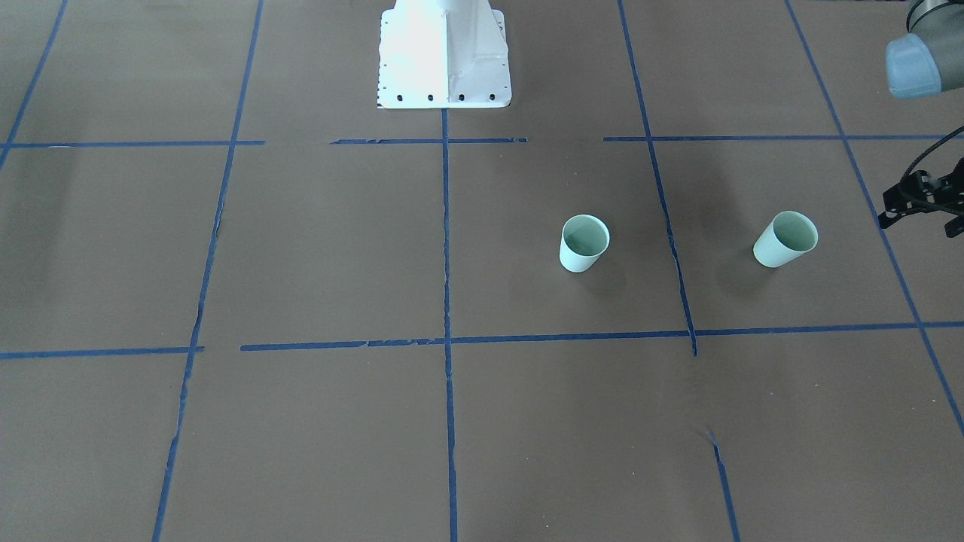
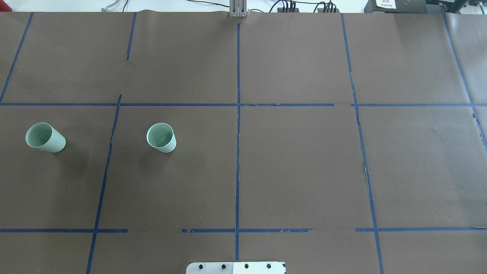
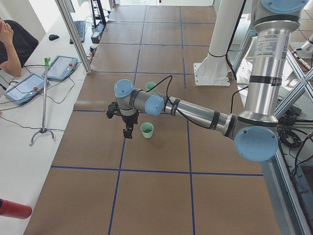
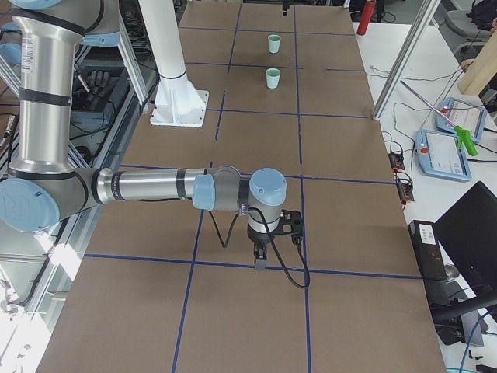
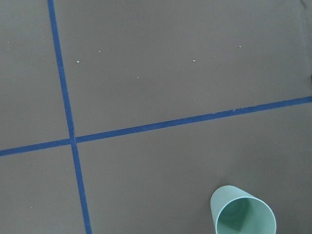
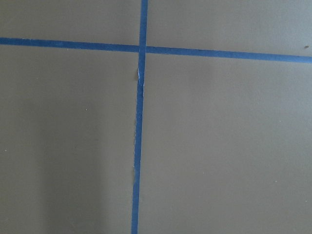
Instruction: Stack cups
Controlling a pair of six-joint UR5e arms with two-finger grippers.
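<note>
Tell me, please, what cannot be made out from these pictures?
- Left gripper: open or shut unclear; small in the exterior left view, cut off at the front-facing view's right edge.
- Right gripper: open or shut unclear; shows only, small, in the exterior right view.
- Far cup: lower part hidden behind the left arm in the exterior left view.

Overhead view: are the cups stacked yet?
No, one cup and the other cup stand apart on the table, with a blue tape line between them.

On the table (image 2: 304, 160), outer cup (image 2: 45, 137) left of inner cup (image 2: 161, 137), well apart
</note>
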